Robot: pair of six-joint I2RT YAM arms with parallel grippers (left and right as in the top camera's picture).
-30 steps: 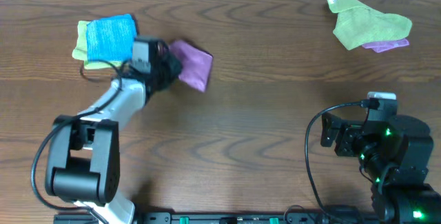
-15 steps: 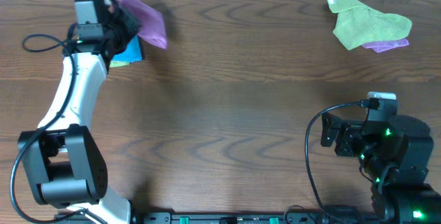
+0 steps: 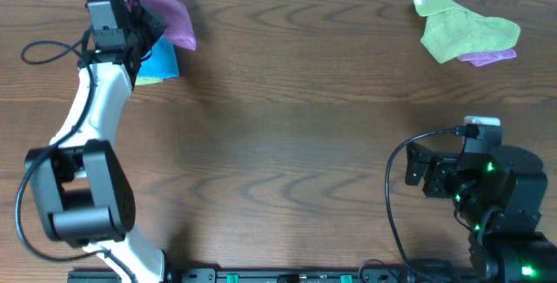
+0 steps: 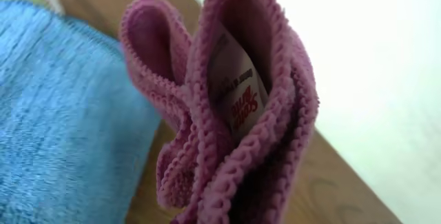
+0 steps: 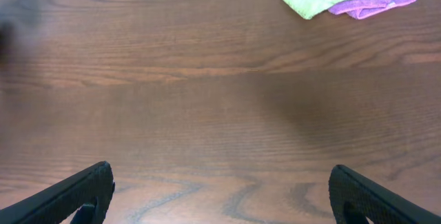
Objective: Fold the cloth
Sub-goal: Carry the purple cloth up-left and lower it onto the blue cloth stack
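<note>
Left gripper (image 3: 142, 23) pinches the cloth (image 4: 265, 148); white tag (image 4: 236, 89) (red print) blurred.

Overhead looks down; left wrist view crowds the cloth (image 4: 279, 86)

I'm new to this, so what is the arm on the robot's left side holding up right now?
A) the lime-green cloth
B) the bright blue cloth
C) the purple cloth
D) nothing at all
C: the purple cloth is bunched at the left gripper, its white tag showing between the folds in the wrist view, while the blue cloth lies flat below it.
</note>
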